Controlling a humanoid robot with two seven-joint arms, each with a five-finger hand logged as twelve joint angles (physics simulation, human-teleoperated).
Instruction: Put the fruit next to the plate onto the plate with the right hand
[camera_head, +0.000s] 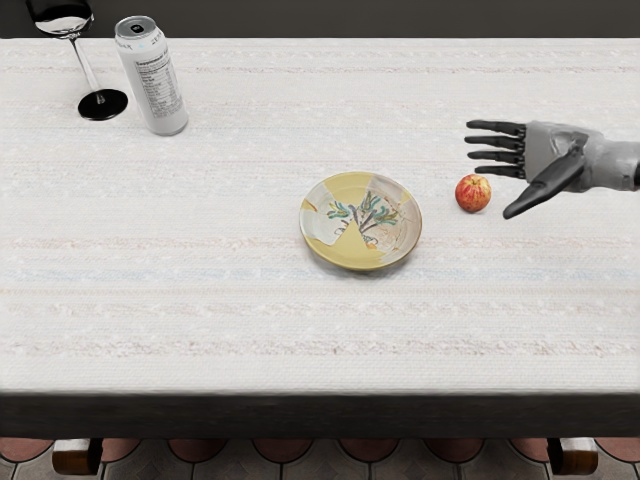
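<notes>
The right robot hand (512, 160) hovers open and empty just right of the apple (473, 193), which sits on the desk (200, 300) beside the plate (361, 220); a careless nudge could roll it away.

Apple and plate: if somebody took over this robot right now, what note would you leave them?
The right hand is open, its fingers spread and holding nothing. It hovers just right of the apple, not touching it.
The left hand is not in view.
The apple sits on the table, a little to the right of the plate, and the plate holds nothing.
Done: the approach only.
Left: grasp the apple, lift it and set it on the plate.
</notes>
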